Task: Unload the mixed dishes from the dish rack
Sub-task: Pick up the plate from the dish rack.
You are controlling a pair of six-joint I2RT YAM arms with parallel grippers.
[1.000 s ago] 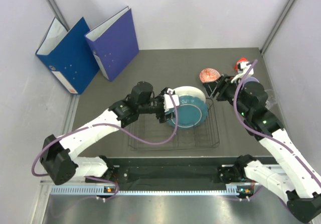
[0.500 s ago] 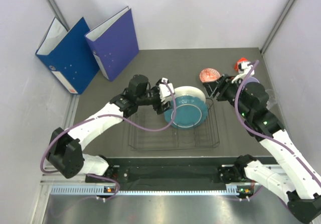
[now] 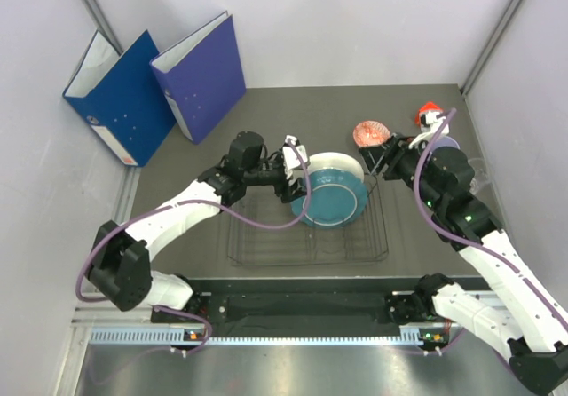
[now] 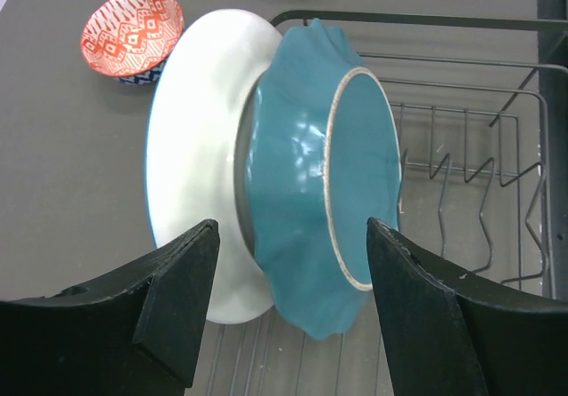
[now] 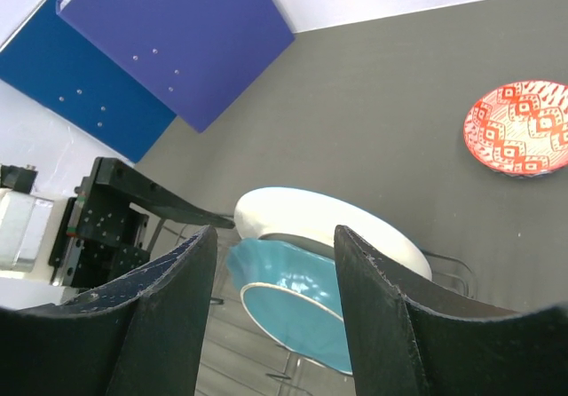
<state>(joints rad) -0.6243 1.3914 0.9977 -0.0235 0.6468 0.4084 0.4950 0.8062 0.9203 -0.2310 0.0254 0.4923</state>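
Two plates stand on edge in the dish rack [image 3: 306,241] in the top external view. The teal plate [image 3: 334,202] is in front and the white plate [image 3: 341,162] right behind it, both at the rack's upper right, centre frame. Their rims run left-right in frame. The left gripper [image 3: 291,170] is just beside their left rims, pointing right along that axis. The right gripper [image 3: 378,158] is just beside the white plate's right rim, between it and the small red-patterned bowl [image 3: 371,133]. That bowl is outside the rack, on the table [image 3: 266,112] above it. Both arms are near, but the left looks better lined up, edge-on to the plates.

Left wrist view: the left gripper [image 4: 293,236] has its jaws wide apart and holds nothing, with its fingers [image 4: 177,298] along the bottom of the frame. The plates are dead ahead at centre frame, leaning together, teal plate [image 4: 302,192] on the right and white plate [image 4: 191,174] on the left. The teal rim sits inside the gap and the white rim is close to the left-hand finger. Judgement: teal is the likely pick, and the close must take one rim only or the white gets pinched too. The bowl [image 4: 133,32] is upper left and the rack wires [image 4: 461,174] are on the right.

Right wrist view: the right gripper [image 5: 275,232] has its jaws apart and is empty. The plates are ahead at lower centre, white plate [image 5: 355,232] above teal plate [image 5: 293,303], not between the fingertips. The bowl [image 5: 519,128] is at the right edge and the blue binders [image 5: 169,41] are upper left.
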